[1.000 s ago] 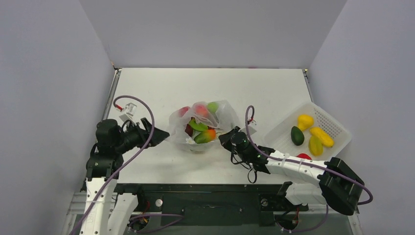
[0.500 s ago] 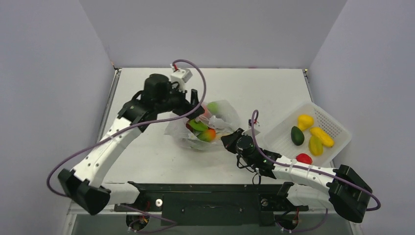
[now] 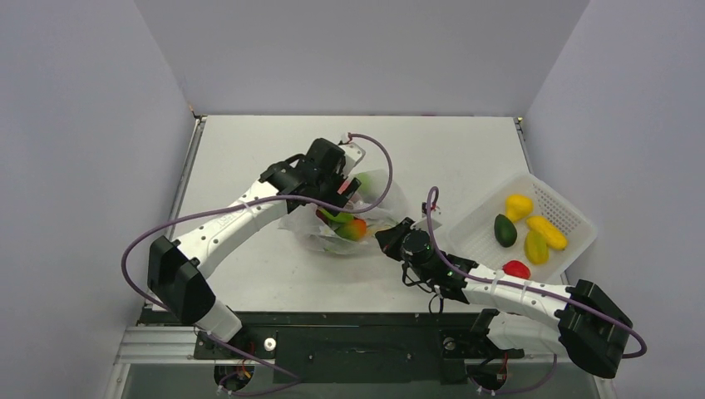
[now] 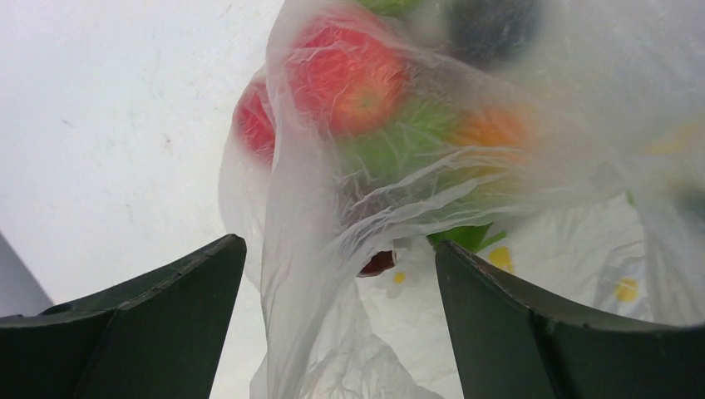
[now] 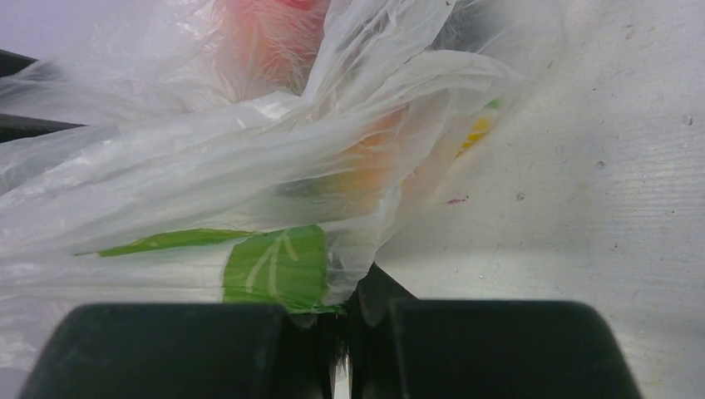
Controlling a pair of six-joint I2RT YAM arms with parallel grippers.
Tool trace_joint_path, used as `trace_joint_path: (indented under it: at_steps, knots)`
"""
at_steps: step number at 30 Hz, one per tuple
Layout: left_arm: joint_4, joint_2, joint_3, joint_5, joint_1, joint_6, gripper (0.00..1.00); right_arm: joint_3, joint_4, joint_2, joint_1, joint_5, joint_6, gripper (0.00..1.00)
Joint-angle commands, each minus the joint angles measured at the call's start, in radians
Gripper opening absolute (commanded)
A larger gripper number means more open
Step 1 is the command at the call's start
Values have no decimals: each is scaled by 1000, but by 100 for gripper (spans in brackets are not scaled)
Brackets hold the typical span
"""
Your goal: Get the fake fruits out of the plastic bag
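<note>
The plastic bag (image 3: 345,218) lies mid-table with the fake fruits inside: a lime green one (image 3: 362,180) and a red-green mango (image 3: 353,229) show through. My left gripper (image 3: 345,191) hangs over the bag's far side, open. In the left wrist view (image 4: 338,245) a fold of the bag (image 4: 316,274) stands between its jaws, with red (image 4: 349,71), green (image 4: 391,150) and orange (image 4: 490,129) fruits behind the film. My right gripper (image 3: 387,236) is shut on the bag's right edge; the right wrist view (image 5: 345,312) shows the film (image 5: 274,266) pinched between its jaws.
A white perforated basket (image 3: 568,212) stands at the right with yellow, dark green and red toy fruits in it. The left arm's cable (image 3: 374,158) loops above the bag. Grey walls close in the table on three sides.
My left arm has swung from its folded pose at the left out over the bag and lowered its open gripper around a fold. My right gripper stays shut on the bag's edge.
</note>
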Motion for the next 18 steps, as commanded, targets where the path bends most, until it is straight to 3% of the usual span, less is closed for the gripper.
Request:
trace_joint_path:
  at_steps: [1,4,6,7,8,10,16,18]
  knots:
    - [91,-71,-98,-148,-11,83,84,5,19,0,9,15,-7,0]
    - [166,-91,-165,-117,-10,90,84,7,10,4,9,17,-8,0]
    - [223,-96,-206,-107,-6,82,75,12,8,9,11,18,-10,0]
    - [238,-94,-208,-100,-3,75,68,13,12,17,15,18,-13,0]
    - [238,-89,-201,-93,6,54,45,13,16,20,18,19,-15,0]
    - [255,-88,-188,-84,24,27,21,6,37,39,34,24,-27,0]
    - [310,-165,-209,72,100,-49,1,-86,234,143,74,-85,-126,0]
    - [329,-188,-227,163,140,-100,0,-106,266,191,93,-90,-142,0]
